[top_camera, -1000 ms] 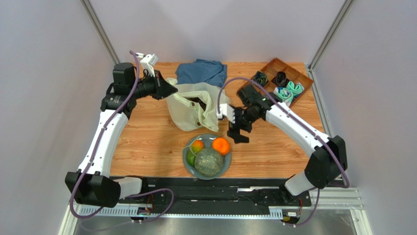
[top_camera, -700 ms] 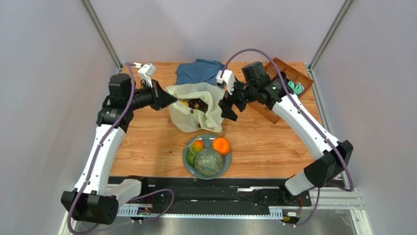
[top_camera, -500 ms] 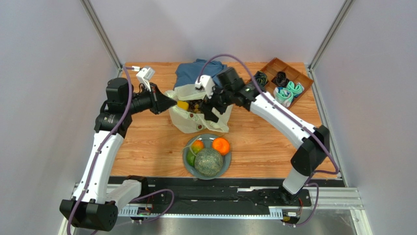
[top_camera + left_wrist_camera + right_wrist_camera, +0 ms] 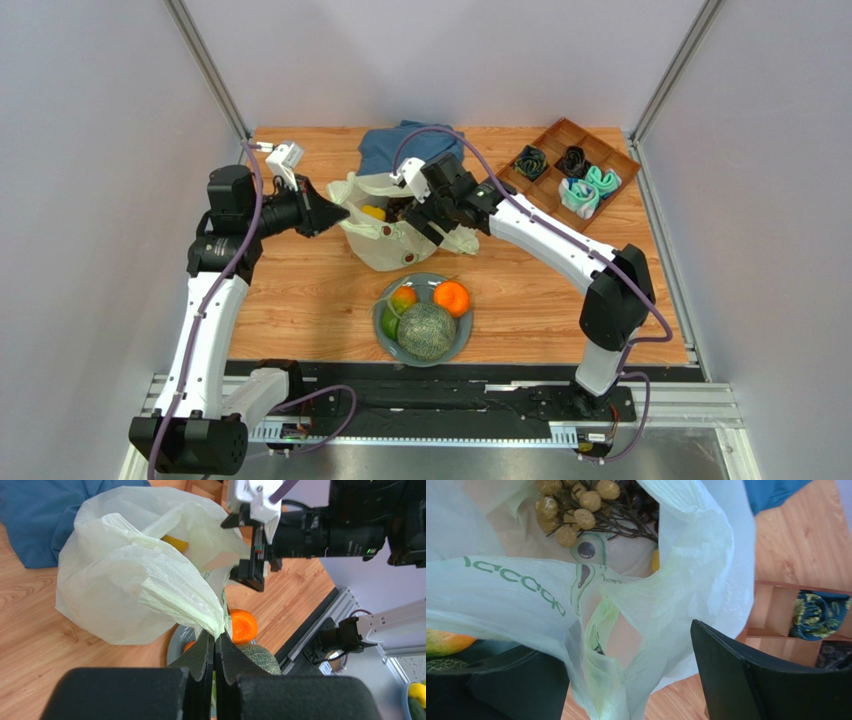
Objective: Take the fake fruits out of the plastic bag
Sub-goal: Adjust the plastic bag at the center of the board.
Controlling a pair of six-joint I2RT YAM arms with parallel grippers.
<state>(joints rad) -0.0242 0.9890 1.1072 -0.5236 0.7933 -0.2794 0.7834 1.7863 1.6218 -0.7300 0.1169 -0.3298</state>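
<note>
Yellow-green plastic bag (image 4: 388,248) sags crumpled and open, tan pieces (image 4: 576,516) showing inside.

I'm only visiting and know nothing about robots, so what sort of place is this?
Most likely a robotics test cell: a left arm and right arm bolted at the edge of a wooden table, plain pale walls around it, and props such as fake fruits and a plastic bag.

Thin translucent crinkled plastic bag (image 4: 125,580), wood-grain table (image 4: 300,290), netted matt melon (image 4: 427,332), soft blue cloth (image 4: 30,520)
</note>
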